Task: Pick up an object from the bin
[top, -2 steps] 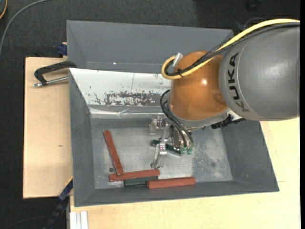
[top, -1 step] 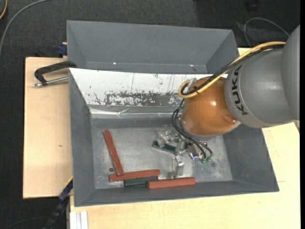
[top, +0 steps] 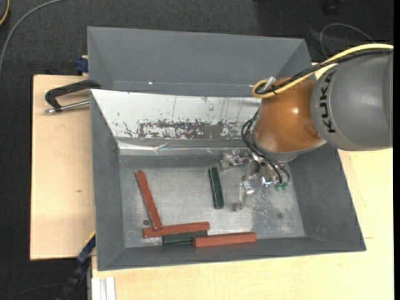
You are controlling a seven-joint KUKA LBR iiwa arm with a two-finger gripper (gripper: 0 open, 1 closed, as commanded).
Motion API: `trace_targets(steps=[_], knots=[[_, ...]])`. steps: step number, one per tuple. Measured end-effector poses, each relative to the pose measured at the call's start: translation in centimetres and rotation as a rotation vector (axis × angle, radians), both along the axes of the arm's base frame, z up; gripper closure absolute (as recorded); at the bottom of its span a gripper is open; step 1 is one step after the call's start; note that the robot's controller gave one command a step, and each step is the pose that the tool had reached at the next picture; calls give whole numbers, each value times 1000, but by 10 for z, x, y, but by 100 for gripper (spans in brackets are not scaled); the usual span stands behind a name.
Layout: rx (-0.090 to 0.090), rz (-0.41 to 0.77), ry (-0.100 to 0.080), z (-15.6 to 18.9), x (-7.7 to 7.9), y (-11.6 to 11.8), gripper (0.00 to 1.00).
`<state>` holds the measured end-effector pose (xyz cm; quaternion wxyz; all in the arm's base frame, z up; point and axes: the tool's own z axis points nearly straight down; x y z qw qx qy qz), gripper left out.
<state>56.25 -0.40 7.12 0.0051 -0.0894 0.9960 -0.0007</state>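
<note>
Grey bin floor [top: 181,195] holds a dark green stick [top: 215,187] at frame centre, the gripper [top: 242,197] just right of it, spread or pressed together I cannot tell; it should probably shift left and straddle the stick's narrow width before closing.

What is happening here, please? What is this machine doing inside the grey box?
A robot arm reaches into the grey metal bin from the right to pick something up. Its gripper is low over the bin floor, just right of a dark green stick lying alone near the middle. Nothing appears lifted yet. A long reddish-brown stick lies at the left, and along the front lie two shorter reddish-brown sticks and a second green stick.
</note>
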Motion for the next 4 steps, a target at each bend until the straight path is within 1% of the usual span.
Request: trace_targets(steps=[1,2,3,4], knots=[[5,123,-1,45,12,80,0],[-3,406,11,3,6,0,0],[2,446,7,0,3,58,0],[0,441,5,1,4,55,100]])
